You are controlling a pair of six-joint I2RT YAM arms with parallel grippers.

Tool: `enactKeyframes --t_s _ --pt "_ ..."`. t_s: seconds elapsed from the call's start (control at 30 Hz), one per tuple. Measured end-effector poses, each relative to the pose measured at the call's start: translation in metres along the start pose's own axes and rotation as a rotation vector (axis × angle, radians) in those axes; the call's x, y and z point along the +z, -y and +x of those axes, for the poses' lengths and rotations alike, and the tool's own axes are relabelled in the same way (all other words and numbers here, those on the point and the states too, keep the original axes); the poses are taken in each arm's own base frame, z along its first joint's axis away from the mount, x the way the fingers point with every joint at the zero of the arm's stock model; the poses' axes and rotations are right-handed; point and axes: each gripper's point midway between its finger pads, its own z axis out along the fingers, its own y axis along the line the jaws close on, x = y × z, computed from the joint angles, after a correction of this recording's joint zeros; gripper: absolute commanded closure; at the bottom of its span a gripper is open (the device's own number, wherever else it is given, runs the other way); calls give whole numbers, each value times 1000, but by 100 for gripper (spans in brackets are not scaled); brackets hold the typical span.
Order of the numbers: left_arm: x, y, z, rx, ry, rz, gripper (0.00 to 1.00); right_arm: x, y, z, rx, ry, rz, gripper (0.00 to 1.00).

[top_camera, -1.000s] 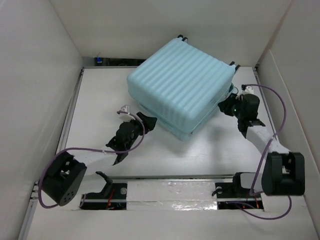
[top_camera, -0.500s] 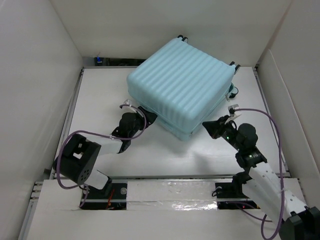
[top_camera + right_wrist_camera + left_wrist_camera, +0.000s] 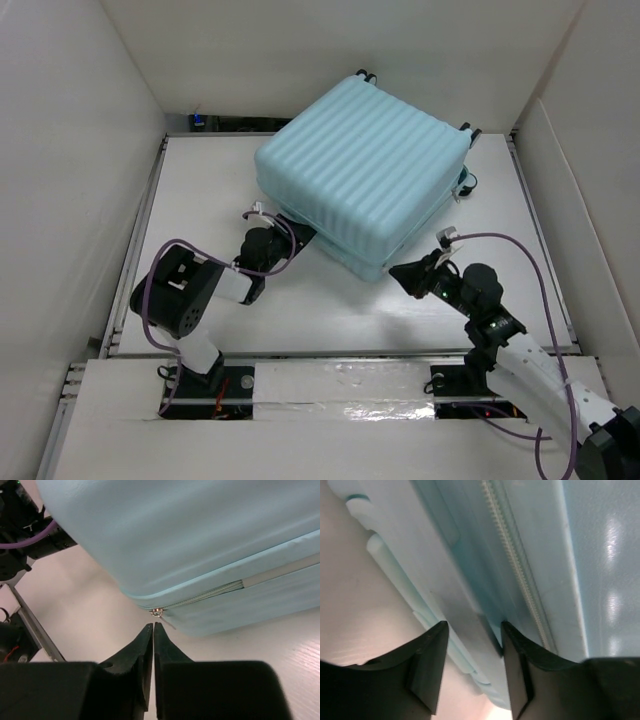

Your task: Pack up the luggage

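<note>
Nearest, the right gripper [image 3: 153, 626] is clenched empty just short of the small metal zipper pull [image 3: 158, 612]; its jaws should part, then pinch that pull squarely. Beyond, the left gripper [image 3: 472, 630] straddles, unclenched, a strip on the side of the pale-aqua ribbed hard-shell suitcase [image 3: 365, 160] lying mid-table.

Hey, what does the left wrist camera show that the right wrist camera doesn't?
Only the left wrist: the zipper teeth one by one, up close, with the left gripper open just below them. Only the right wrist: the zipper pull at the corner, just ahead of the shut right gripper, and the left arm at top left. Both: the pale blue suitcase lying on the white table.
</note>
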Motion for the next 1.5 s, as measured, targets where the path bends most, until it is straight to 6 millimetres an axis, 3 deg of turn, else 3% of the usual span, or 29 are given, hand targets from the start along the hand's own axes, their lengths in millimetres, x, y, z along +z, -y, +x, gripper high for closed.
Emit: enactKeyframes --t_s 0.1,0.23,0.37,0.4,0.63,0.87,1.13,1.2,1.5 --pt "1 2 -1 -13 14 27 63 -1 -4 7 -3 -4 -18 59" --pt "2 3 -2 -41 31 50 71 2 1 16 0 -18 -5 51" --pt "1 1 -4 -71 52 56 89 9 8 21 4 -34 17 50" --pt "1 1 -4 -76 54 59 100 11 11 23 6 -38 25 50" --pt "-3 -2 -5 -86 65 63 100 28 24 35 5 -78 65 54" --pt "-17 -10 -13 -64 115 50 100 41 11 43 -13 -87 40 56" --pt "-33 -16 -12 -32 161 33 100 45 -5 55 -34 -83 56 87" --pt "-38 -17 -10 -29 166 32 100 43 -12 60 -25 -85 43 100" --pt "-48 -14 1 -3 189 31 100 33 -48 75 -29 -82 54 100"
